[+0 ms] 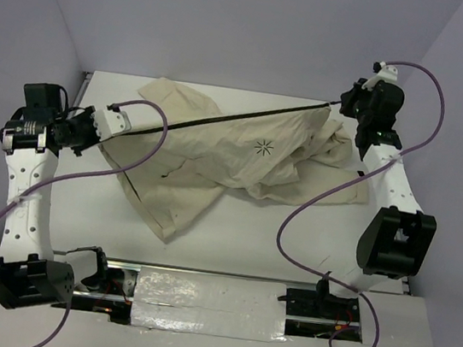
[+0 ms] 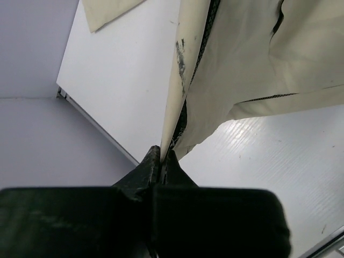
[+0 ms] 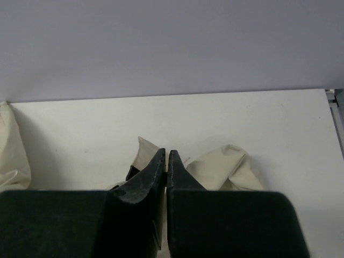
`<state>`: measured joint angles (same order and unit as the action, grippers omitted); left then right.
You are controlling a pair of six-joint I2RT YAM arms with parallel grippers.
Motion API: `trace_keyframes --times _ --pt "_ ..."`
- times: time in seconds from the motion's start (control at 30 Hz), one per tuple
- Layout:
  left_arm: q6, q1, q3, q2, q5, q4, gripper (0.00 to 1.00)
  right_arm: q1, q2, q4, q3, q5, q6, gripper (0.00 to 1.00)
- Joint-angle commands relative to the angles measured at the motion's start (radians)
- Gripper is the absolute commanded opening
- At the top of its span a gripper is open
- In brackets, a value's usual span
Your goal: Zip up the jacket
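Zipper edge stretched beside star logo | left gripper, right gripper: jaws clamped shut on jacket | line about to be let go

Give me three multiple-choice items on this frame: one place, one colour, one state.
1. Where is the star logo on the jacket?
A. beyond the zipper edge, far side
B. on the near side of the zipper edge
C. right on the zipper edge

2. What colour are the arms' cables?
A. purple
B. green
C. orange

3. How is the zipper edge lying?
A. heaped in folds
B. pulled straight between the left gripper and the right gripper
C. loose, with neither gripper touching it

Key:
1 B: in the top view the logo sits nearer the arm bases than the dark line.
2 A: both looping cables are purple.
3 B: the dark line runs straight from one closed gripper to the other.
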<state>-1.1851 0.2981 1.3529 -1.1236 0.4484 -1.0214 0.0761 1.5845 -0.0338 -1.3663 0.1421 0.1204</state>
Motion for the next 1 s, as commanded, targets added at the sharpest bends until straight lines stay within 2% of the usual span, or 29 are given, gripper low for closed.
trace_keyframes --times 0.0,0.07,0.1,0.13,0.17,0.2,0.27,0.37,0.5,0.6,0.77,0.97 --pt "0.025 0.073 0.043 0.022 -0.13 -0.032 0.0 0.122 -0.055 -0.17 -0.004 -0.199 -0.11 0.0" --pt "0.048 0.073 0.029 0.033 -0.093 -0.019 0.0 0.117 -0.061 -0.158 -0.013 -0.142 -0.14 0.03" --pt "0.095 0.073 0.028 0.039 -0.058 0.006 0.17 0.117 -0.064 -0.14 -0.039 -0.072 -0.139 0.13" --pt "0.141 0.072 0.026 0.039 -0.047 0.029 0.45 0.117 -0.066 -0.117 -0.056 -0.037 -0.137 0.3" --pt "0.191 0.072 0.023 0.039 -0.045 0.056 0.98 0.116 -0.069 -0.068 -0.075 -0.01 -0.137 0.71" --pt "0.317 0.072 0.026 0.035 -0.059 0.129 0.99 0.114 -0.084 -0.052 -0.098 -0.015 -0.131 0.99" --pt "0.454 0.072 0.057 0.022 -0.097 0.206 0.99 0.119 -0.112 -0.037 -0.106 -0.019 -0.076 1.0" --pt "0.768 0.081 0.144 -0.039 -0.206 0.319 0.99 0.125 -0.136 0.041 -0.199 -0.018 -0.042 1.0" --pt "0.958 0.092 0.349 -0.148 -0.25 0.267 0.99 0.129 -0.098 0.237 -0.361 0.028 0.002 1.0" --pt "1.033 0.095 0.388 -0.194 -0.276 0.224 0.99 0.139 -0.125 0.296 -0.338 0.048 0.047 1.0" --pt "1.101 0.095 0.24 -0.17 -0.442 0.266 0.99 0.137 -0.247 0.259 -0.08 -0.044 0.166 1.0" --pt "1.128 0.095 -0.023 -0.113 -0.468 0.351 0.99 0.139 -0.32 0.293 0.166 -0.14 0.255 1.0"
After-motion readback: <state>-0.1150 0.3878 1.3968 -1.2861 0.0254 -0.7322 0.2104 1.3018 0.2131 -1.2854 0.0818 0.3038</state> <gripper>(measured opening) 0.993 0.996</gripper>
